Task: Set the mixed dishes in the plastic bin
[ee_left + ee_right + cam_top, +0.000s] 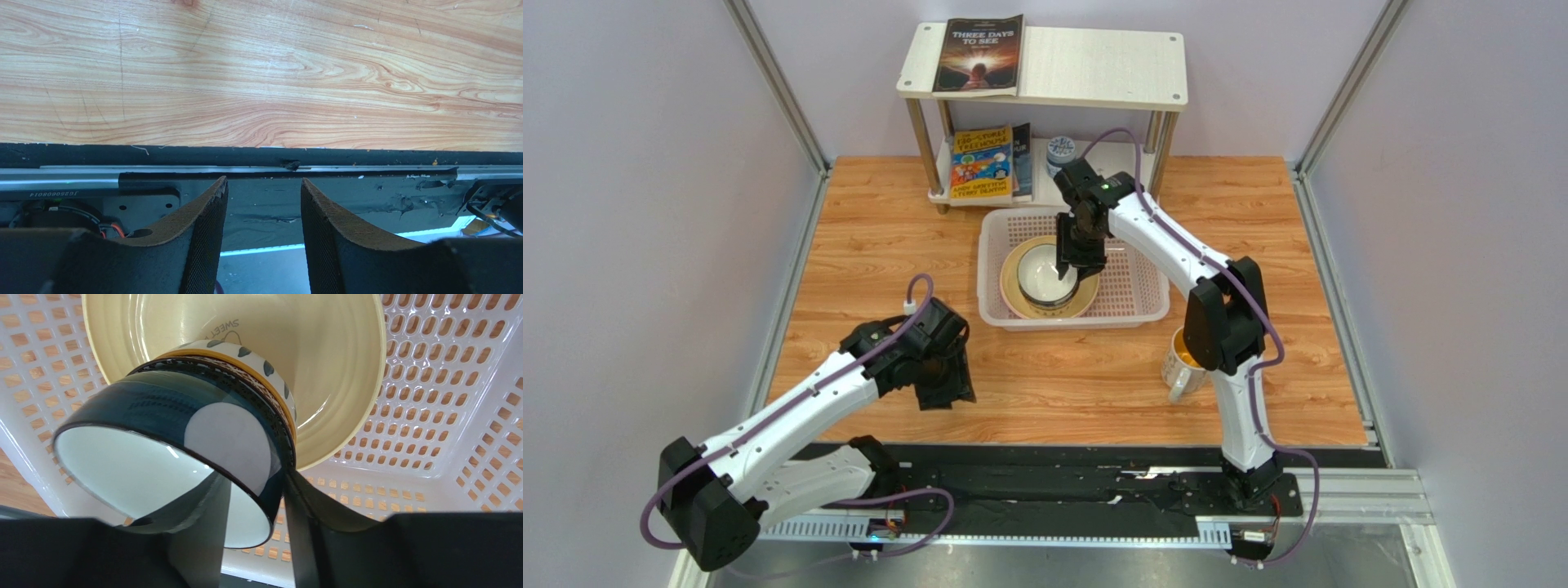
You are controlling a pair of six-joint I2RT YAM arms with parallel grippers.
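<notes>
The top view looks steeply down on the whole bench (891,245) from high behind its near edge; the left wrist view sits close behind the left gripper (264,180), facing the bench edge just ahead of it; the right wrist view sits close behind the right gripper (251,478), facing the plastic bin (442,416) right below it; the top view shares both spots.

table (245,73) smooth wood-grain, faintly scratched | plastic bin (442,416) whitish perforated plastic, slight sheen | pale yellow plate (331,367) glossy glaze | grey patterned bowl (153,410) glossy dark outside, smooth white inside | left claw (264,208) pads (199,245) matt black, rough
</notes>
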